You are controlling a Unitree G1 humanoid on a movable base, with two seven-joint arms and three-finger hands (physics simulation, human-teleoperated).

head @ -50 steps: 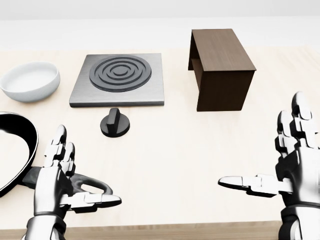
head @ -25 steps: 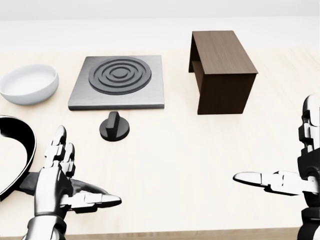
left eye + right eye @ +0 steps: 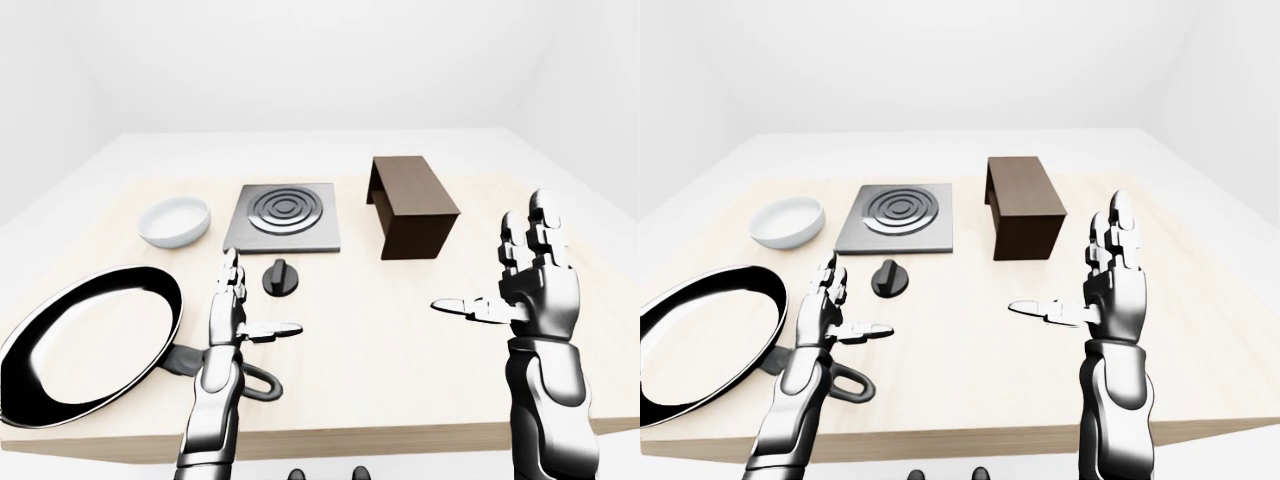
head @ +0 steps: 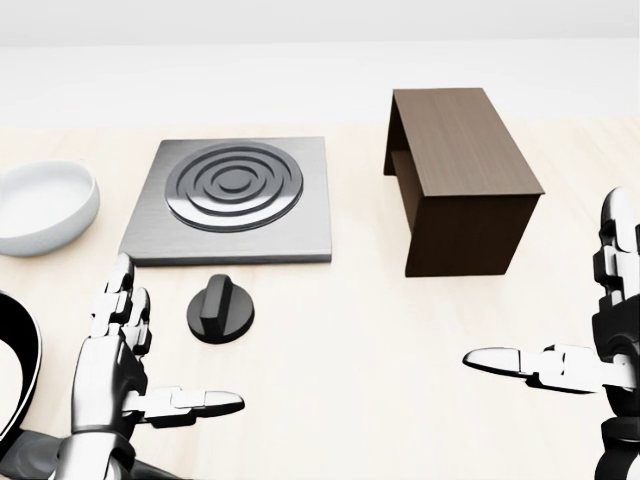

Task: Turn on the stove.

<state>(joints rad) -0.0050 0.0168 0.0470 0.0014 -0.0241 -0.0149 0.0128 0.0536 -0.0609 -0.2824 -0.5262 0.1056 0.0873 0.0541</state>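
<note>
The stove is a grey square plate with dark concentric rings [image 4: 236,188], lying on the pale wooden table [image 4: 350,340]. Its black round knob [image 4: 220,309] with a raised grip bar sits on the table just below the plate. My left hand [image 4: 125,375] is open, fingers up and thumb out to the right, below and left of the knob and apart from it. My right hand [image 4: 585,340] is open at the right edge of the head view, thumb pointing left, holding nothing.
A dark brown wooden box [image 4: 465,180] stands right of the stove. A white bowl [image 4: 40,208] sits to its left. A black frying pan [image 3: 85,345] lies at the lower left, its handle [image 3: 235,375] under my left forearm. The table's near edge [image 3: 400,435] is close.
The whole picture has shifted down and grown: the camera moved closer to the stove and knob. My right hand slid to the right edge of the head view. Both hands stay open.
</note>
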